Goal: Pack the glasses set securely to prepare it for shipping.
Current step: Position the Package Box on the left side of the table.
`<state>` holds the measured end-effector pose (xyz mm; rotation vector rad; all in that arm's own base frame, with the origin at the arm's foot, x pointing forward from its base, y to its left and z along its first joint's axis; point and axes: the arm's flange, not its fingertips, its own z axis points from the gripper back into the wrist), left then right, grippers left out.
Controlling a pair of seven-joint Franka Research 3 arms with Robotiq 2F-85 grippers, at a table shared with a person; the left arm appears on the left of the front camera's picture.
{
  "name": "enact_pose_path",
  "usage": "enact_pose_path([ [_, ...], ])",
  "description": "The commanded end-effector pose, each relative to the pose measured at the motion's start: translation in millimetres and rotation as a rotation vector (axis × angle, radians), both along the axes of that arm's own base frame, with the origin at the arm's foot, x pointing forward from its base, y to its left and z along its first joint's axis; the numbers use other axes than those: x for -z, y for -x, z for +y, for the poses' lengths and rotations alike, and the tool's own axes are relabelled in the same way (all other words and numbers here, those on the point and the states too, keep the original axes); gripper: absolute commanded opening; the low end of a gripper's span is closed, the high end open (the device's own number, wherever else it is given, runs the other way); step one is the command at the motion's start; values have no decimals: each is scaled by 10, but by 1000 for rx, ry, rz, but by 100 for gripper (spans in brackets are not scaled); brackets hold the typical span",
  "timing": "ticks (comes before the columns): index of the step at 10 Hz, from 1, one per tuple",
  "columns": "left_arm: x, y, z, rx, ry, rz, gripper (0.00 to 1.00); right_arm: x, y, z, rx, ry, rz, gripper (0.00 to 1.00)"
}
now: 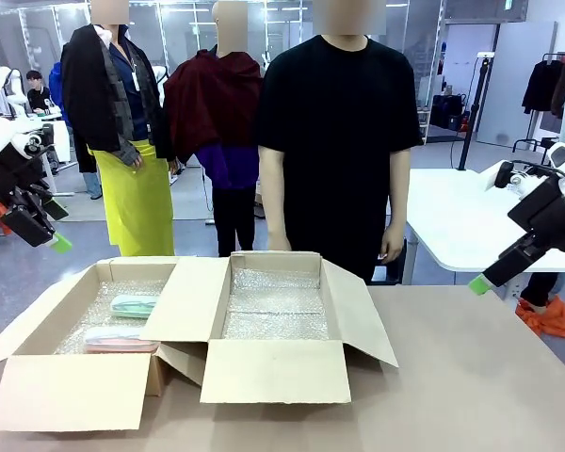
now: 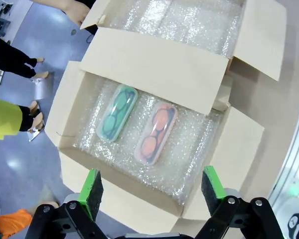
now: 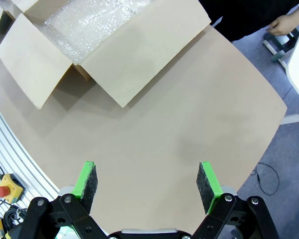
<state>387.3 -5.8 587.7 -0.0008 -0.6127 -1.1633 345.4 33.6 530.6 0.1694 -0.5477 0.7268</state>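
Note:
The glasses set is two flat oblong cases lying side by side on bubble wrap in the left cardboard box (image 1: 38,386): a mint-green case (image 1: 134,303) (image 2: 117,112) and a pale pink case (image 1: 121,337) (image 2: 156,133). My left gripper (image 1: 55,231) (image 2: 152,191) hangs open, high above and left of that box (image 2: 139,59), with nothing between its fingers. Well off to the right, my right gripper (image 1: 482,282) (image 3: 148,181) is raised above bare table (image 3: 179,124), also open and holding nothing.
A second open cardboard box (image 1: 273,372) (image 3: 139,45), lined with bubble wrap (image 1: 275,303), stands beside the first at the table's middle. A person in a black shirt (image 1: 339,122) stands behind it, arms at the sides. The table's right half (image 1: 490,377) is bare.

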Motion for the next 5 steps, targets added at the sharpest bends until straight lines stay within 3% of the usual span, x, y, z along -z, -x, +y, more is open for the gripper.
enact_pose_path([
  [1,1,-4,14,-2,-5,-10,100,4,18,13,9,9,0,100],
  [5,1,-4,14,-2,-5,-10,100,4,18,13,9,9,0,100],
])
